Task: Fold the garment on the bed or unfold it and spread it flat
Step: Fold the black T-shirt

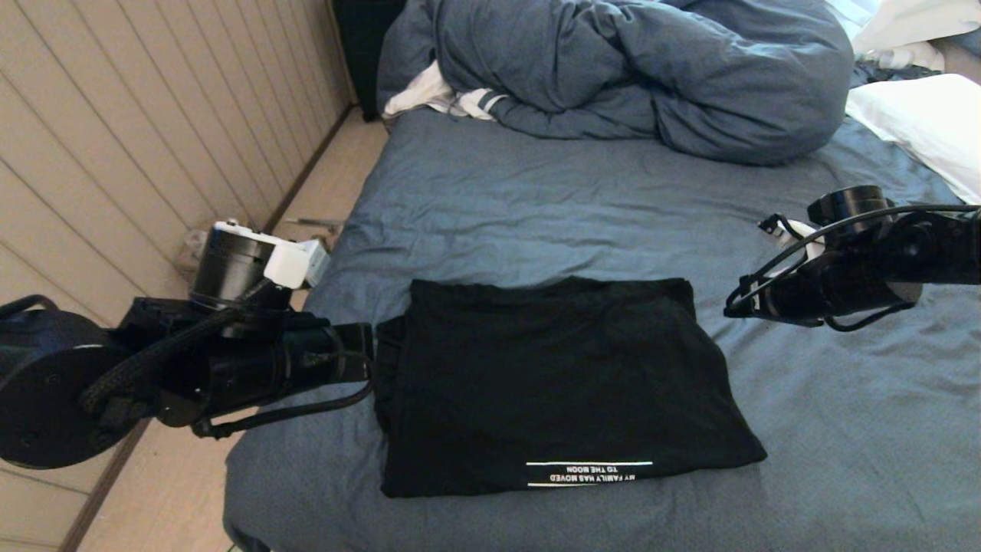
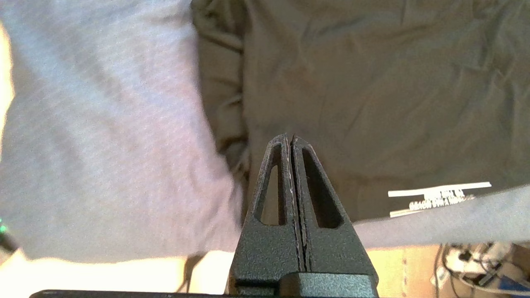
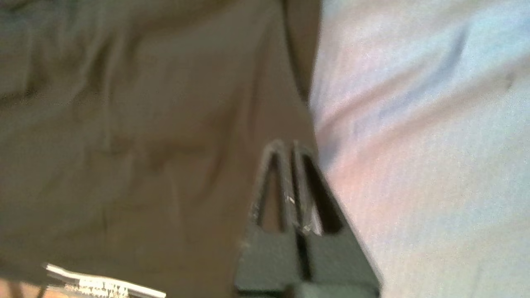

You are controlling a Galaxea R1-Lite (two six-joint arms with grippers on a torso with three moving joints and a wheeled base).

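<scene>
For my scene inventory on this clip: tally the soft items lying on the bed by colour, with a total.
Black: 1, the garment, folded
Blue-grey: 1, the duvet, bunched at the far end
White: 2, the striped cloth beside the duvet and the pillow
Total: 4, all on the bed

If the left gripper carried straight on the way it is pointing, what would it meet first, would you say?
Most likely the garment. The left gripper, shut and empty, points at the shirt's bunched left edge, so it would probably meet that black fabric first. Its height above the bed is unclear.
</scene>
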